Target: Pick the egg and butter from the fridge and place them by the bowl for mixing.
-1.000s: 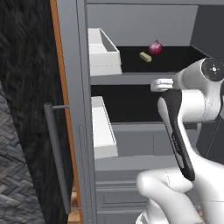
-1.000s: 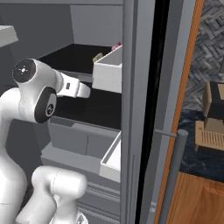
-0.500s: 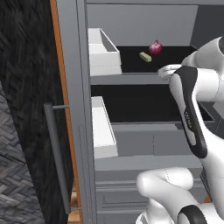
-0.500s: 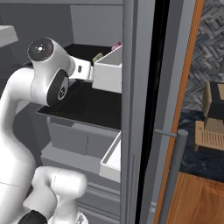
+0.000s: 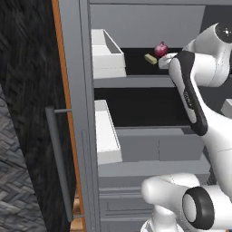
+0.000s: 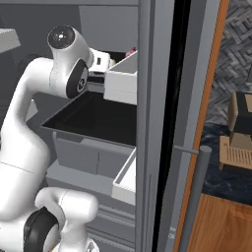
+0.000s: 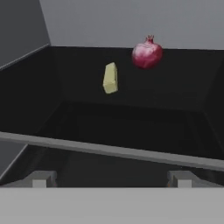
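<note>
Butter untouched as arm reached into fridge (image 5: 86,113)
Fingers (image 7: 39,178) stood wide apart and empty at the upper shelf's (image 7: 109,151) edge; the butter (image 7: 110,78) lay farther back beside a dark red fruit (image 7: 147,53), nothing yet collected.

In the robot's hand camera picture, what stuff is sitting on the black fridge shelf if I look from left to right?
Small pale yellow butter stick → dark red round fruit with a little crown on top, a bit farther back on the black shelf.
</note>
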Available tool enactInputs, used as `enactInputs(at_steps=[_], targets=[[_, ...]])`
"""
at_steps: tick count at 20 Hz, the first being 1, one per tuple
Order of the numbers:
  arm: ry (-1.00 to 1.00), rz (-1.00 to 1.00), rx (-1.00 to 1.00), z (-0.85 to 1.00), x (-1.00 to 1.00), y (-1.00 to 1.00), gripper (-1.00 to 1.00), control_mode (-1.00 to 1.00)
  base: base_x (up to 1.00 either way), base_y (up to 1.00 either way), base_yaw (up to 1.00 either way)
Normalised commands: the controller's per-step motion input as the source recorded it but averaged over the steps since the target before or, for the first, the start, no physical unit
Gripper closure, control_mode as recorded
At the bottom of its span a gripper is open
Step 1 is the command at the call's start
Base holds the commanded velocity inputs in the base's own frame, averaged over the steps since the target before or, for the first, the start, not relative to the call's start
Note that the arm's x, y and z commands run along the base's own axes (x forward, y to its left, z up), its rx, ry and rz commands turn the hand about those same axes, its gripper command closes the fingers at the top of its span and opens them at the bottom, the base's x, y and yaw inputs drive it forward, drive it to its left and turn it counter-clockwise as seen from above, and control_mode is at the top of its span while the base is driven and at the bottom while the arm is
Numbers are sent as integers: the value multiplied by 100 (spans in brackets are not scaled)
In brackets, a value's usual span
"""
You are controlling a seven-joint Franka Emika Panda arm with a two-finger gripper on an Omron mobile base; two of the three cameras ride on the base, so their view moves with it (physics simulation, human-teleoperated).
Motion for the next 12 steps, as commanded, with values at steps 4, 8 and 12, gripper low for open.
enactInputs(at_steps=[4, 8, 12], targets=[[0, 0, 0, -14, 67, 4, -100, -100, 0, 0, 0], [0, 2, 0, -15, 78, 3, -100, -100, 0, 0, 0], [2, 7, 0, -6, 79, 0, -100, -100, 0, 0, 0]])
